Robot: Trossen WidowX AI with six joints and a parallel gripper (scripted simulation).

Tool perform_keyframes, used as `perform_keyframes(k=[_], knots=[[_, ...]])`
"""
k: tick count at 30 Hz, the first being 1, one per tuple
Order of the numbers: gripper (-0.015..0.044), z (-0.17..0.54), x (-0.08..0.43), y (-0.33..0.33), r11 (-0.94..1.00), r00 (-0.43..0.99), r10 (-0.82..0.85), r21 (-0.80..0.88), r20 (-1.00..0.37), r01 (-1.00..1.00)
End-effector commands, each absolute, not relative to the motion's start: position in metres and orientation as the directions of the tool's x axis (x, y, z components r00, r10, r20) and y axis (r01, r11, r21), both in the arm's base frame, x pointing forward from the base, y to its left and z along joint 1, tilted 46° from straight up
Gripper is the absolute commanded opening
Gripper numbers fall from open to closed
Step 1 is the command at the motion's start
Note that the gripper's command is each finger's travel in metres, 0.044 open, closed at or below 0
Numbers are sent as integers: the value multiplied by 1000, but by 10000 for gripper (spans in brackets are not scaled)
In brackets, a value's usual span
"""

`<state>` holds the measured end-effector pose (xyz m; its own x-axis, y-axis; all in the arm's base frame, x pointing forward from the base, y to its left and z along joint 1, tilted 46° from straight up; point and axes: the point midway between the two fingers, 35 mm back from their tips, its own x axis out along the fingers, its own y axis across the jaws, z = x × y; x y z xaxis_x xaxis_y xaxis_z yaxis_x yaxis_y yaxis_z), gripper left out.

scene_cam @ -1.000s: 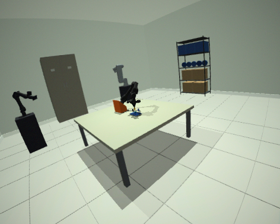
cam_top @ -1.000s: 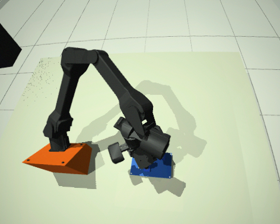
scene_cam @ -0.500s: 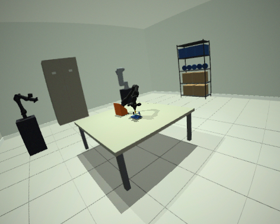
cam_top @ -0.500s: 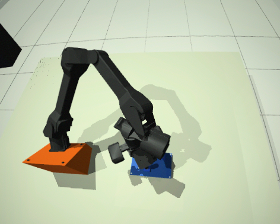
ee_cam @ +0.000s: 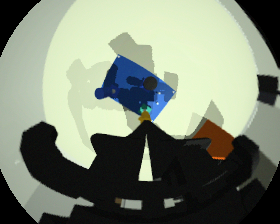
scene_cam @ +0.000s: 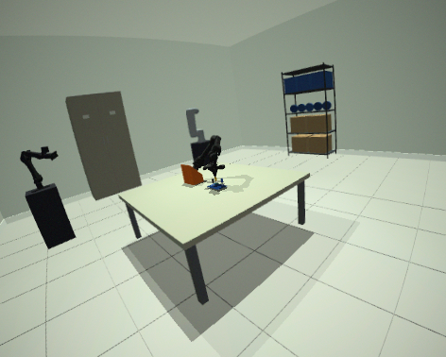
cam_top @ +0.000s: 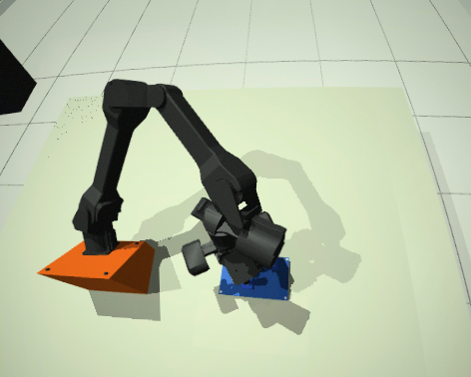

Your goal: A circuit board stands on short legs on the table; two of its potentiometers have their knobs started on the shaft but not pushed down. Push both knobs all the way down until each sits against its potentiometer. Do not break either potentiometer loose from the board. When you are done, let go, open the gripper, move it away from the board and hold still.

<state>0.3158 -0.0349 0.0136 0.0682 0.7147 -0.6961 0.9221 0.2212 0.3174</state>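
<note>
End effector, fingertips together, points at the blue circuit board.

Looks like matt dark plastic or coated metal along the arm, with soft highlights on its rounded housings; similarly dull and black on the hand. Appears smooth, flat-painted orange on the base. Reads as smooth blue plastic or lacquer on the circuit board. Shows plain, matt pale finish across the surface. Resembles smooth tile on the floor, thin dark metal on the shelf rack, dull brown cardboard on the boxes.
</note>
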Motion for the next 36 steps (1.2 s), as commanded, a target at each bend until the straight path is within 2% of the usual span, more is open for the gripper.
perform_keyframes(k=[1,36], knots=[[0,12,317,-32,222,68,716,319,-695,922],[0,2,318,-22,222,68,717,319,-694,921]])
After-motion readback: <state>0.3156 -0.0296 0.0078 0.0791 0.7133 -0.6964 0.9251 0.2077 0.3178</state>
